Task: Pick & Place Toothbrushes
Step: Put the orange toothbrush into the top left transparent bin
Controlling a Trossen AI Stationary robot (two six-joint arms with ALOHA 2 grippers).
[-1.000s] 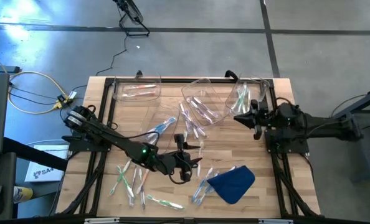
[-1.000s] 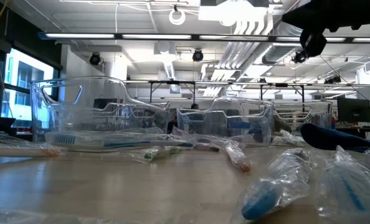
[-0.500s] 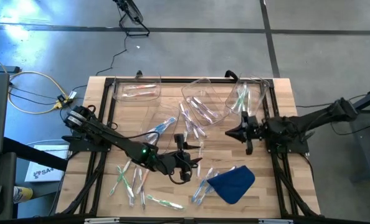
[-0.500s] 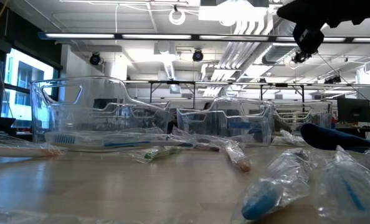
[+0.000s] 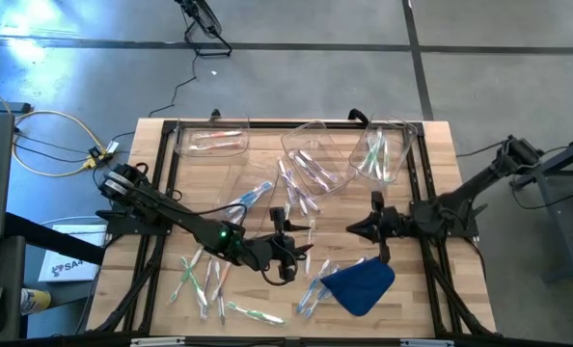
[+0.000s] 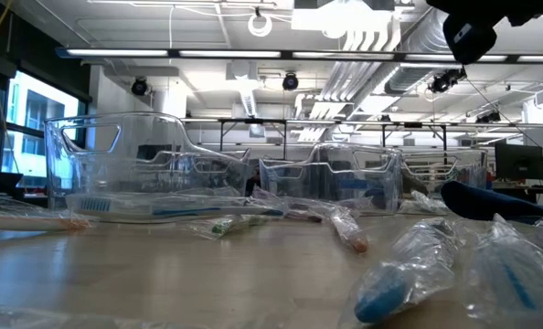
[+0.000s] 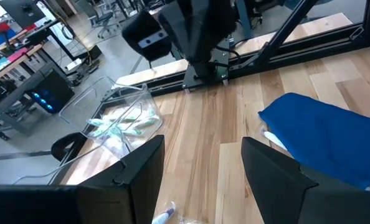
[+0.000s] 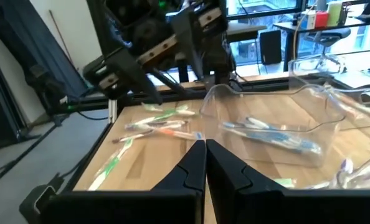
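Toothbrushes in clear wrappers lie scattered on the wooden table: one group near the left (image 5: 202, 277), another in the middle (image 5: 291, 193). More lie in the three clear bins along the far edge (image 5: 212, 142), (image 5: 313, 166), (image 5: 381, 154). My left gripper (image 5: 296, 260) hangs open above the table's middle with nothing between its fingers (image 7: 200, 186). My right gripper (image 5: 356, 228) is shut and empty, right of centre above the table, just beyond the blue cloth (image 5: 359, 284); its closed tips (image 8: 203, 152) point toward the left arm.
The blue cloth (image 7: 328, 140) lies near the front edge, right of centre, with wrapped toothbrushes beside it (image 5: 311, 294). Black frame rails run along the table's left and right sides (image 5: 423, 183). In the low view a wrapped toothbrush (image 6: 409, 265) lies close by, with the bins (image 6: 134, 174) behind it.
My right gripper has swung from beside the far right bin toward the table's near edge and a little toward its middle, sinking slightly and rolling about its own axis. It stays shut and empty. The left arm has kept still.
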